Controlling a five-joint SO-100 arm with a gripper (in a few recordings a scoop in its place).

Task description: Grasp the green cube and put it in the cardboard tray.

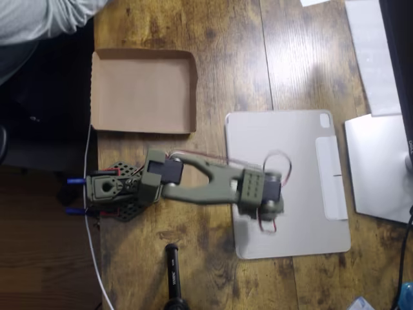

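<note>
So as far as the overhead view goes, your cardboard tray sits at the upper left of the desk and there's nothing in it, just bare brown floor and low walls. That means the drop-off hasn't happened yet, whatever else is going on.

The green cube is the tricky bit: you can't pick it out from up here. It might be tucked under the arm's wrist or somewhere the camera can't reach, so I can't tell you whether it's grabbed or not. Treat the grasp as unconfirmed.

Pose-wise, your olive arm is stretched out to the right from its base at the left edge of the desk, reaching well away from the tray. The wrist end hangs over the grey tablet cover, near its left side, with the red wires looping around it. The gripper points down from there and the wrist body hides its fingers, so whether they're spread or pinching something, I honestly can't tell.

My read: you're at the pick end of the job, with the carry back to the tray all left to do.
</note>
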